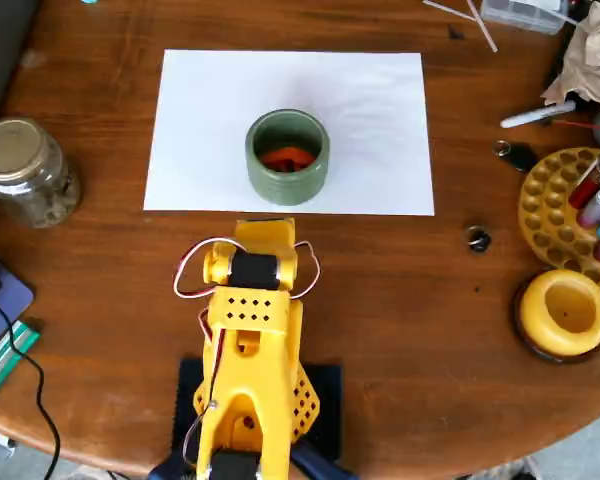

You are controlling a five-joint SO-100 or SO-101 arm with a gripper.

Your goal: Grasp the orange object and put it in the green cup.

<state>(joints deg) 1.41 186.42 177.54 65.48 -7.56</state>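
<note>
- We see the small bright orange plastic piece (287, 157) inside the squat sage-green ribbed cup (287, 180), upper centre.
- The gripper is not holding the orange piece, but we cannot tell whether it is open or shut; the folded yellow arm (252, 340) hides that.

Single overhead view, straight down on wooden table (410, 300) — arm base at bottom edge

Bright, even light from above, soft glare on the wooden table (410, 300), faint shadows, focus slightly soft throughout.

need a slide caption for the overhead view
Orange object lies inside the green cup on white paper; the yellow arm is folded back near its base.
</note>
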